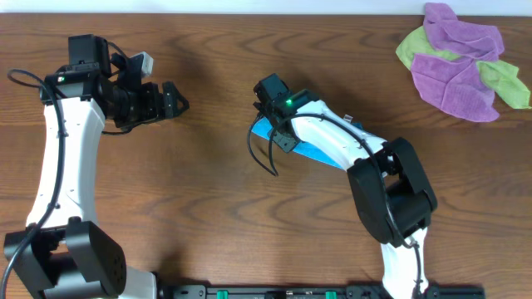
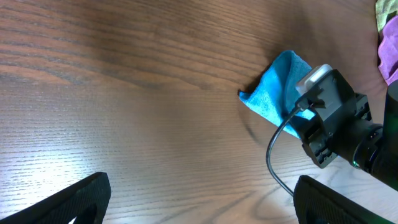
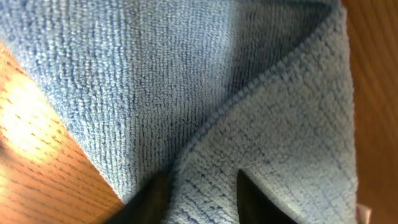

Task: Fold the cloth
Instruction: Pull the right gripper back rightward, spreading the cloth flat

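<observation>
Right wrist: my right gripper (image 3: 202,198) sits narrow astride the cloth (image 3: 186,81) edge — gripped or not, I cannot tell; a shallow pinch may slip.

Left arm reaching forward, left gripper (image 1: 178,101) holding jaws wide apart. Right arm stretching inward, right gripper (image 3: 199,194) closing on cloth (image 3: 186,74).

Cloth (image 1: 309,152) was sky-blue, looped terry texture, hem same blue. Table (image 1: 208,191) was dark brown, wood grain ran left to right. Far right: purple cloths (image 1: 461,83) lay mixed with lime-green cloths (image 1: 509,79). Left arm (image 1: 62,158), right arm (image 1: 328,137) were white with black joints. Green light (image 1: 288,103) glowed on right arm.
</observation>
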Controlling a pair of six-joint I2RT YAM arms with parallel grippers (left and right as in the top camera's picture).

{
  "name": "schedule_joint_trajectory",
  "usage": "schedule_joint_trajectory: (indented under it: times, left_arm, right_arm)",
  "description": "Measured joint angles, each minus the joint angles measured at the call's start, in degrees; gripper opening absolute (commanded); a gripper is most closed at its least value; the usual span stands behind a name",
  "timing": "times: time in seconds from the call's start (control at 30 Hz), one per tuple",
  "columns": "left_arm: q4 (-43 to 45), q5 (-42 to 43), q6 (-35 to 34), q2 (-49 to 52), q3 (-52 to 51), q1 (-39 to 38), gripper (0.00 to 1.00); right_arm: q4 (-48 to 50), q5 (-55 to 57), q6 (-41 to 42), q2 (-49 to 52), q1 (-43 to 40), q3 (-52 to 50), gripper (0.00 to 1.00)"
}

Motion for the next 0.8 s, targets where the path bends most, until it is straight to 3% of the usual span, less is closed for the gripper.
schedule_joint_trajectory:
  times: [0.03, 0.3, 0.8]
  left_arm:
    - [0.0, 0.0, 0.0, 0.0, 0.0, 0.0, 0.95]
    - [0.2, 0.0, 0.0, 0.0, 0.0, 0.0, 0.95]
    - [2.8, -0.2, 0.0, 0.0, 0.0, 0.1, 0.95]
  right_arm:
    - [-0.1, 0.0, -0.2, 0.0, 0.0, 0.0, 0.01]
    - [-4.9, 0.2, 0.6, 0.0, 0.1, 0.5, 0.01]
    - [-26.3, -6.7, 3.1, -1.2, 10.6, 20.2, 0.01]
